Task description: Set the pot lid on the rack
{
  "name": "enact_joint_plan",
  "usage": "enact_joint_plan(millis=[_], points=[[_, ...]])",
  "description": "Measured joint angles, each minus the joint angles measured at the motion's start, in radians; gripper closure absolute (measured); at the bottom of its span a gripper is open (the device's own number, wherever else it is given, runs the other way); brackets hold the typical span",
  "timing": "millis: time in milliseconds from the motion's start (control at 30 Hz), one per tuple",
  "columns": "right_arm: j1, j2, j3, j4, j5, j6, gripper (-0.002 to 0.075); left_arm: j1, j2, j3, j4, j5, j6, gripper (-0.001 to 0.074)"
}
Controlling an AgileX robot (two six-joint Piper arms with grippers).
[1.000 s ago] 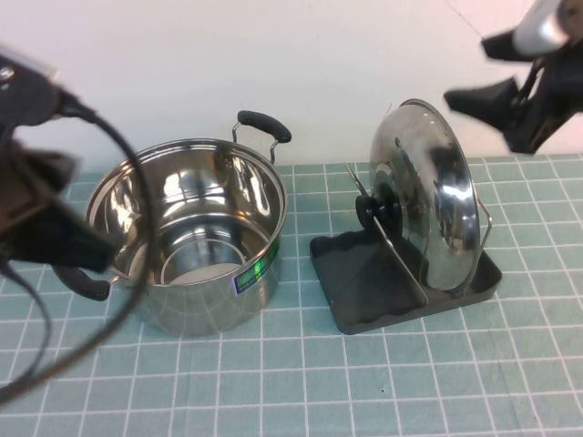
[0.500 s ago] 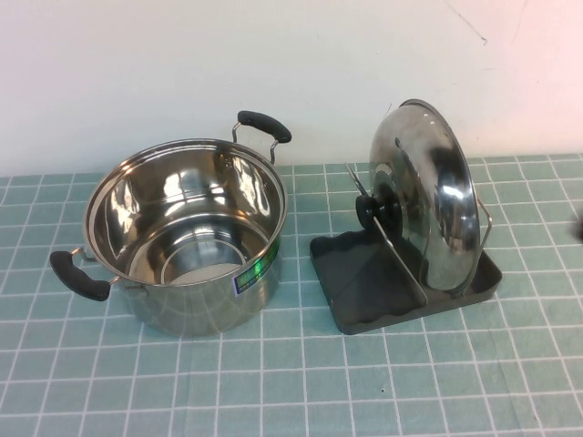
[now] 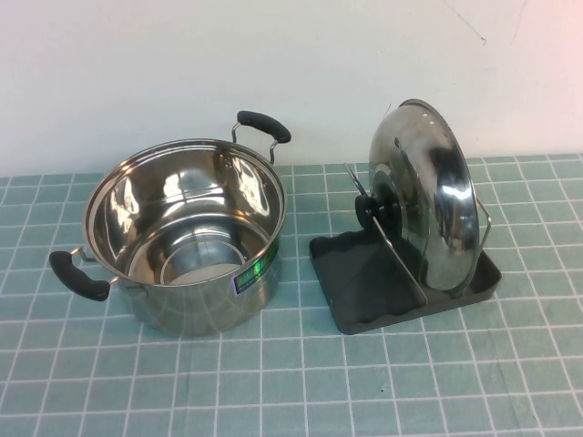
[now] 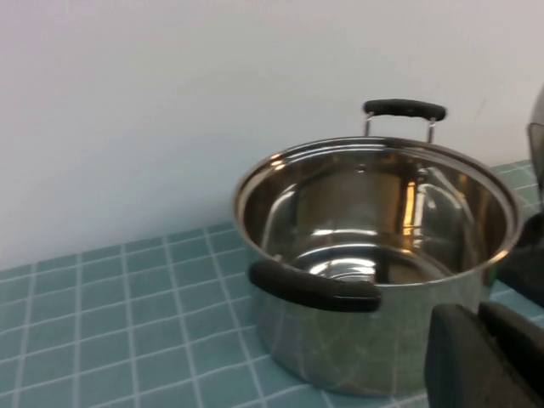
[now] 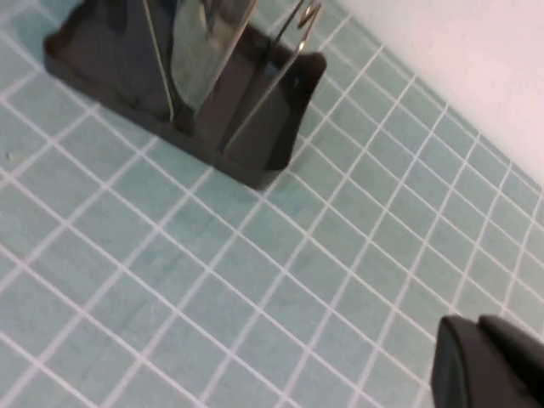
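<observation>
The shiny steel pot lid (image 3: 428, 200) with its black knob (image 3: 375, 209) stands on edge in the dark grey rack (image 3: 364, 273), leaning between the wire loops. Neither arm shows in the high view. In the left wrist view my left gripper (image 4: 478, 316) is shut and empty, close to the near side of the steel pot (image 4: 374, 212). In the right wrist view my right gripper (image 5: 478, 327) is shut and empty above the mat, well away from the rack (image 5: 255, 127) and the lid (image 5: 200, 42).
The two-handled steel pot (image 3: 182, 237) stands open to the left of the rack on the green grid mat (image 3: 291, 382). A white wall (image 3: 273, 64) runs close behind both.
Both arms have pulled back out of the high view: the left from over the pot's left side, the right from above the lid's upper right. Lid, rack and pot have not moved.
</observation>
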Motion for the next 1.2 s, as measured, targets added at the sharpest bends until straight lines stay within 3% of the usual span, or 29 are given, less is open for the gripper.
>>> enact_joint_plan(millis=[233,467,1067,1200], points=[[0.0,-0.213,0.236,0.163,-0.112,0.03,0.0722,0.0,-0.079,0.132,-0.002,-0.085,-0.019,0.0737],[0.0,-0.255,0.345,0.218,-0.117,0.034,0.0724,0.0,-0.079,0.145,0.0,-0.181,-0.026,0.0737],[0.0,-0.257,0.381,0.224,-0.103,0.034,0.0725,0.0,-0.079,0.149,0.006,-0.174,-0.026,0.0737],[0.0,-0.257,0.381,0.224,-0.103,0.034,0.0726,0.03,-0.084,0.149,-0.099,-0.09,-0.009,0.0737]])
